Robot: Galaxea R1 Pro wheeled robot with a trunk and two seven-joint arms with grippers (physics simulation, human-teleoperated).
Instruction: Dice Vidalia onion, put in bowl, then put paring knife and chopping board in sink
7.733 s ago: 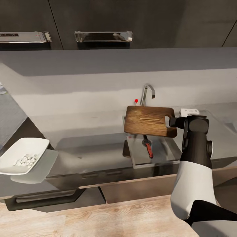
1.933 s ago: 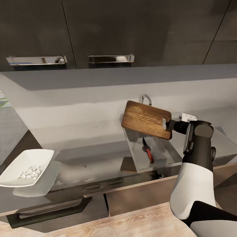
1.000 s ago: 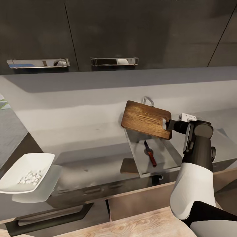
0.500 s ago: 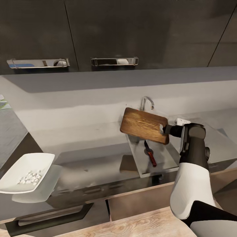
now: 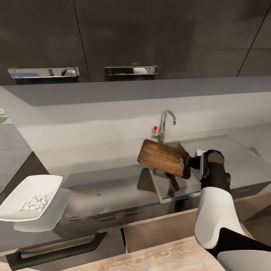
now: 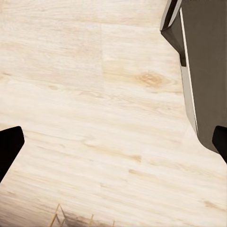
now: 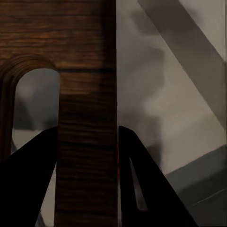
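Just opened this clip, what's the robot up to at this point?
The right gripper is shut on the handle end of the chopping board, holding it tilted over the sink. The paring knife already lies in the basin, partly under the board. On the countertop at the left, the bowl holds the diced onion. The left gripper's jaws are open, pointing at the wooden floor.

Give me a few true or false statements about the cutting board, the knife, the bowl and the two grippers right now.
1. The right gripper holds the chopping board by its handle end. True.
2. The board lies flat on the countertop. False: it hangs tilted over the sink.
3. The knife is in the sink, partly hidden under the board. True.
4. The bowl is empty. False: it holds small white onion dice.
5. The left gripper is shut on the knife. False: it is open over wooden floor.
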